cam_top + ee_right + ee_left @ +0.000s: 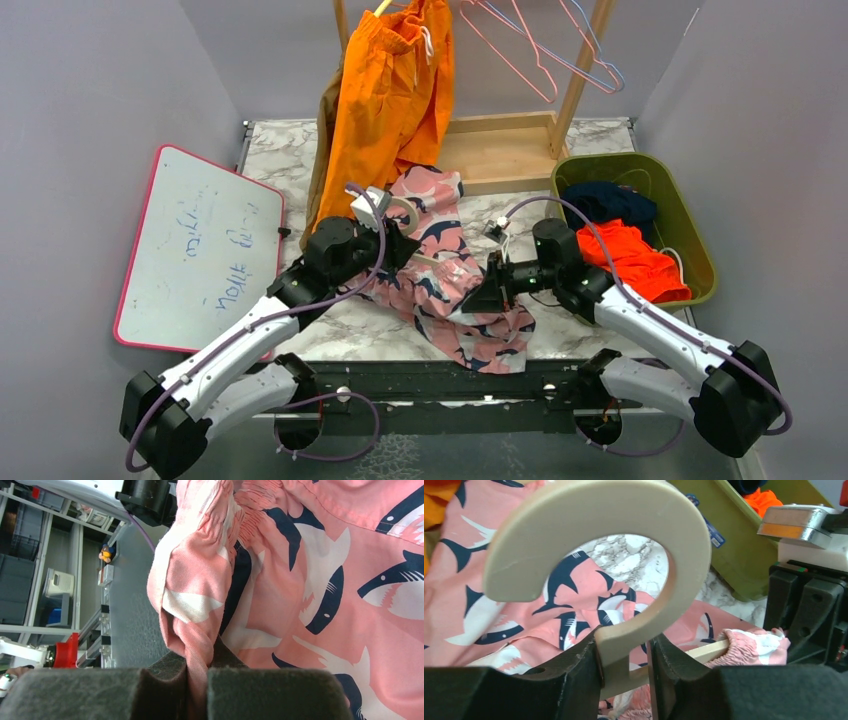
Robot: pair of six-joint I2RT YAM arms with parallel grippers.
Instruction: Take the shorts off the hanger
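Pink with navy sharks, the shorts lie crumpled on the marble tabletop between the two hands. Their gathered waistband is on the bar of a cream hanger. Each hand takes a different part, probably so that one can anchor the hanger while the other draws the fabric off its end.

The left hand straddles the hanger's neck just below the big hook, which rises straight up in front of its fingers. It stands partly open. One pad looks pressed to the neck and a sliver of space shows at the other, so I judge this a loose bracket rather than a firm clamp. The hanger's bar runs off to this hand's right and disappears into the elastic waistband.

The right hand is closed tight on a fold of the shorts' waistband. Cloth is pinched between its pads and bunches upward from them, and the rest of the garment spreads away to its right in the wrist view. It touches only fabric, not the hanger.

Beyond the right hand, on its outer side, a green bin already holds navy and red-orange shorts and seems the likely destination. Bright orange shorts hang from the wooden rack past the left hand.
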